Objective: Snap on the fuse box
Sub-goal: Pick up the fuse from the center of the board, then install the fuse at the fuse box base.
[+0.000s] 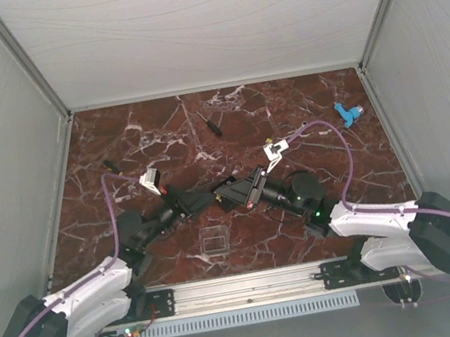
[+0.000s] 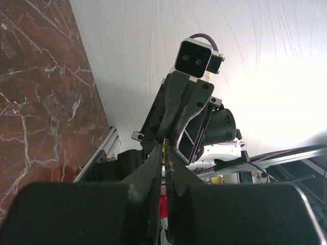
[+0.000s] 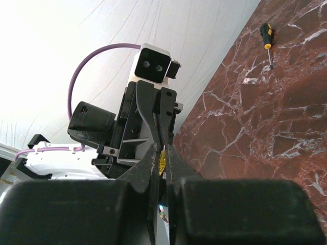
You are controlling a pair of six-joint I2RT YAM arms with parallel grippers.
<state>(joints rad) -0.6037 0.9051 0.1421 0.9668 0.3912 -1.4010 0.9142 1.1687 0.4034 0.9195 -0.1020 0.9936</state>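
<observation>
My left gripper [image 1: 211,197] and right gripper [image 1: 233,193] meet tip to tip above the middle of the table. In the right wrist view my right gripper [image 3: 162,153] is shut on a small thin yellow piece [image 3: 162,159] with a metal prong. In the left wrist view my left gripper [image 2: 164,151] is shut to a narrow slit, and the yellow piece [image 2: 165,146] sits right at its tips. I cannot tell whether the left fingers grip it. The black fuse box shows partly beneath the gripper tips in the top external view. A clear square lid [image 1: 213,242] lies flat on the table below the grippers.
A black screwdriver [image 1: 214,124] lies at the back centre and another, at the back left, shows in the right wrist view [image 3: 266,37]. A blue part [image 1: 348,114] lies at the back right. White walls enclose the marble table [image 1: 328,251].
</observation>
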